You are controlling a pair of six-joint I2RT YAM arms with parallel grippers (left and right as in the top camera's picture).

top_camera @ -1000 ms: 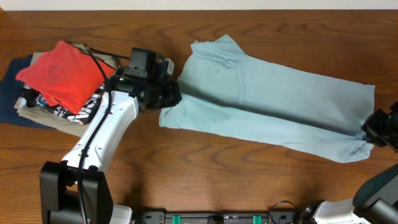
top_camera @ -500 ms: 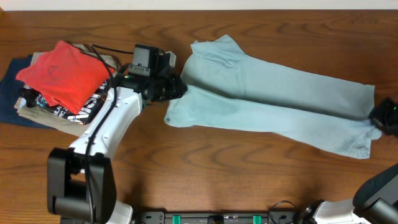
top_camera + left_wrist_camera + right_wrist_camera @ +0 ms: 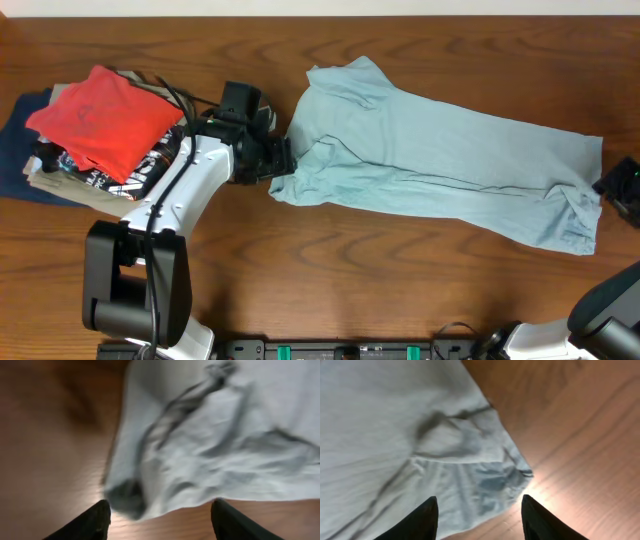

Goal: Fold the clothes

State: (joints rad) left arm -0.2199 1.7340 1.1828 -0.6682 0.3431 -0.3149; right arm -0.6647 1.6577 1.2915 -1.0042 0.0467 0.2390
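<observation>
**Blue-grey T-shirt point(image 3: 440, 160) laid out long across the bench point(image 3: 400, 300)**

Long axis ran left to right, dipping slightly toward the right end. It looked folded lengthwise already, my read.

Left claw point(image 3: 159, 521) sat at the shirt's left end with its jaws apart and nothing between them. In the left wrist view the cloth edge lay just ahead of the jaws, bunched and wrinkled.

Right claw point(image 3: 477, 521) sat at the far right end, jaws apart too. The shirt's corner lay under and ahead of them, not pinched.

So each arm was at its own end of the long axis, with the shirt between them. I judged the next fold would go across that axis, one end carried over toward the other. Either arm was placed for it. The left end looked rumpled and might need smoothing first.

Pile of other garments point(image 3: 60, 175), red shirt point(image 3: 100, 115) on top, lay well to the left, apart from the T-shirt.
</observation>
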